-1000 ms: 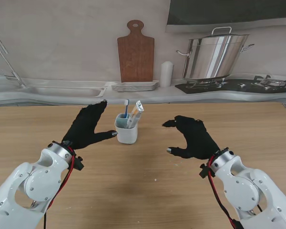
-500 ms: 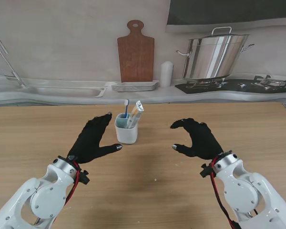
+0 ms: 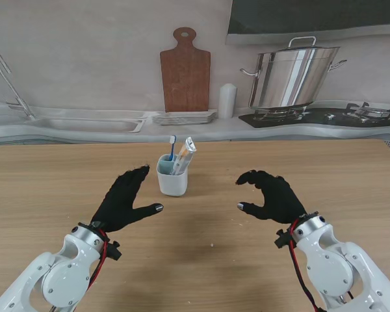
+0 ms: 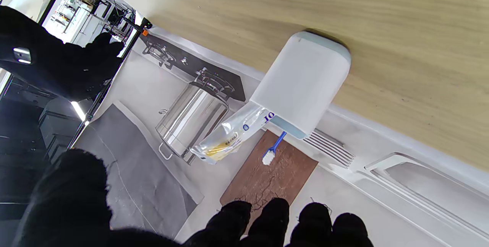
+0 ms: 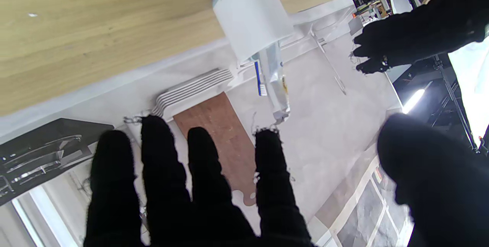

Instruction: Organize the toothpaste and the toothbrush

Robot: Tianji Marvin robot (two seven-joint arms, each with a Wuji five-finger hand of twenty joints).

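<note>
A white cup [image 3: 172, 179] stands upright on the wooden table [image 3: 201, 260], a little left of centre. A blue toothbrush [image 3: 171, 148] and a toothpaste tube [image 3: 185, 153] stick out of it. Both wrist views show the cup [image 4: 301, 82] [image 5: 252, 13] with the toothbrush [image 4: 273, 150] [image 5: 258, 78] and the tube [image 4: 229, 134] [image 5: 276, 82] inside. My left hand [image 3: 125, 200] is open, left of the cup and nearer to me, not touching it. My right hand [image 3: 270, 195] is open, fingers curled, well to the right of the cup.
Behind the table runs a printed kitchen backdrop: a cutting board [image 3: 185, 71], a stack of plates [image 3: 184, 117], a steel pot [image 3: 296, 75], a sink [image 3: 84, 123] and a stove [image 3: 325, 116].
Both hands have drawn back toward me and away from the cup. The left thumb, close beside the cup a second ago, is now clear of it. The cup has not moved.
</note>
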